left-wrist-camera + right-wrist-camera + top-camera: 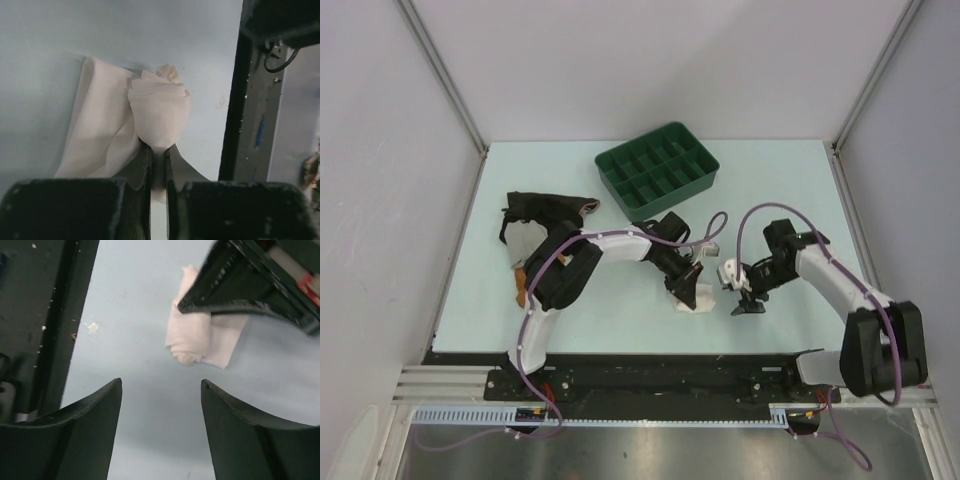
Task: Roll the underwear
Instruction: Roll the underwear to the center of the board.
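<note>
Black mounting rail (650, 385) with its cable track (620, 418) runs along the near edge of the pale bench (770, 180), and both arm bases sit on it. At the far side stands a green compartment tray (680, 192), set at an angle. Off to the left lies a black garment (542, 208), with a strip of orange-brown garment (521, 288) showing beside the left arm's lower link; both are well apart from the work.

From its base, the left arm rises, bends at the elbow and reaches rightward to mid-bench, wrist tipped down. From the right, the other arm loops back toward the middle, its wrist also pointing down.

Near the front centre lies the underwear (160, 115), partly rolled into a tight bundle, with a flat flap spread beside it on the bench. The left claw (158, 150) is pinched nearly closed on the middle of that roll. Just to the right of the garment, the right claw (161, 382) hangs spread wide, nothing between its fingers, with the roll lying ahead of it, partly hidden by the left claw's body.
</note>
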